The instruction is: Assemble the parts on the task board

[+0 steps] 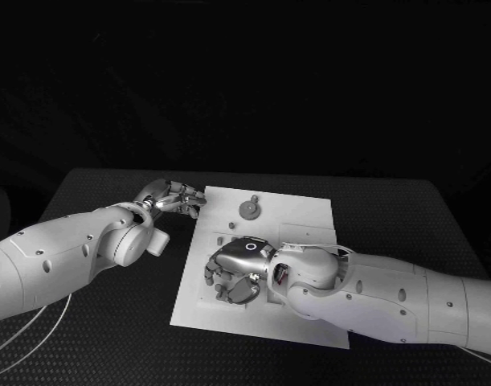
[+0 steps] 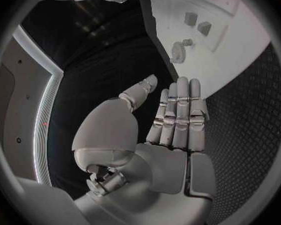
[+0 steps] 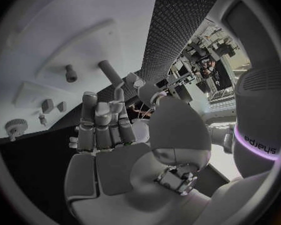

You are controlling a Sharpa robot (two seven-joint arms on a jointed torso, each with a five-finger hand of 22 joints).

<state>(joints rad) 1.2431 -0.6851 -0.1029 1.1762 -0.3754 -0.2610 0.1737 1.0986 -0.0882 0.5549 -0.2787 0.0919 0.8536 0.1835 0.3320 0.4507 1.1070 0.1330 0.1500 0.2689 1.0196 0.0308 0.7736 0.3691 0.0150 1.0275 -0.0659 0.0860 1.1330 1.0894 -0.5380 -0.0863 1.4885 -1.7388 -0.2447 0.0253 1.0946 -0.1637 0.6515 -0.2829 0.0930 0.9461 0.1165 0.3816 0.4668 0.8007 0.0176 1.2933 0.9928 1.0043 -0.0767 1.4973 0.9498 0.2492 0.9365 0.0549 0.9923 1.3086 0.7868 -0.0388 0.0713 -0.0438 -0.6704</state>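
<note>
White task board (image 1: 303, 213) (gear part (image 1: 250, 209) on it).

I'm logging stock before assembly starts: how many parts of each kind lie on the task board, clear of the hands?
Gear: 1
Square blocks: 2
Pegs: 3
Total: 6 on the task board. Anything under the right hand is hidden.
</note>
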